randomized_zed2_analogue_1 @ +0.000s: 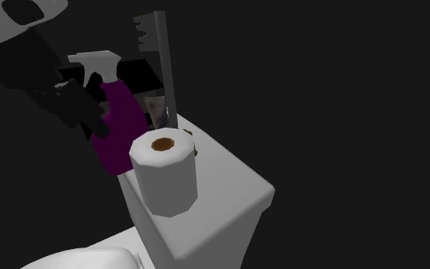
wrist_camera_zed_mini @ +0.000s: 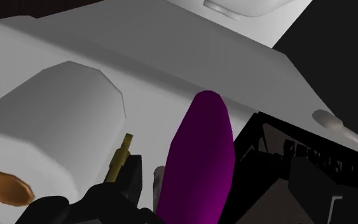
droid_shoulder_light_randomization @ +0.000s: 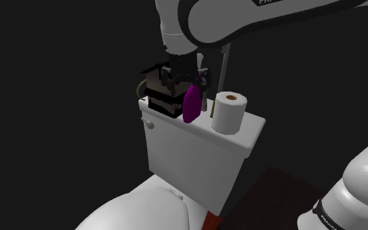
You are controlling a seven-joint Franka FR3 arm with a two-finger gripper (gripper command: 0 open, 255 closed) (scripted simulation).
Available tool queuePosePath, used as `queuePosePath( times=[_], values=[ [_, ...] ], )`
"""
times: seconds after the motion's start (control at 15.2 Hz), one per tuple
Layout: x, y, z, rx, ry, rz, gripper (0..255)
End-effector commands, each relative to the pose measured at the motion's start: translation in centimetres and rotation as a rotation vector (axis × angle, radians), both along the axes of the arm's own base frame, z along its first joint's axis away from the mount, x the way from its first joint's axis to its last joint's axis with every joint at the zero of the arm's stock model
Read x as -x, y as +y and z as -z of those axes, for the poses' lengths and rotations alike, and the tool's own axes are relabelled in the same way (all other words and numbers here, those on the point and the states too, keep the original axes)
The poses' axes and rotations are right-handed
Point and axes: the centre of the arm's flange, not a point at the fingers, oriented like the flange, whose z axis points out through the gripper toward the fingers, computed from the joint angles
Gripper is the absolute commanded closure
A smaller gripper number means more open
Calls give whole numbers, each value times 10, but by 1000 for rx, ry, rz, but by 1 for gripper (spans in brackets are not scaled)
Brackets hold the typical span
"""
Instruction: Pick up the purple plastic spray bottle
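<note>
Pincer [randomized_zed2_analogue_1: 95,113] seemingly open around purple spray bottle [randomized_zed2_analogue_1: 121,134] near its neck (bottle still standing on tank lid).

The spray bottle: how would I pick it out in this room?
Find the white toilet tank; its lid carries a white paper roll and a dark box. The spray bottle is between them, the only purple thing, with a pale trigger head.
</note>
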Motion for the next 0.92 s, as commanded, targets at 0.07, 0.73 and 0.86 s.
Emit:
queuePosePath(
  times=[0.07,0.73,0.86],
  values=[
    [-1,0,16,0,-1,2,0],
    [0,0,18,0,-1,2,255],
    [-1,0,19,0,-1,2,255]
  ],
)
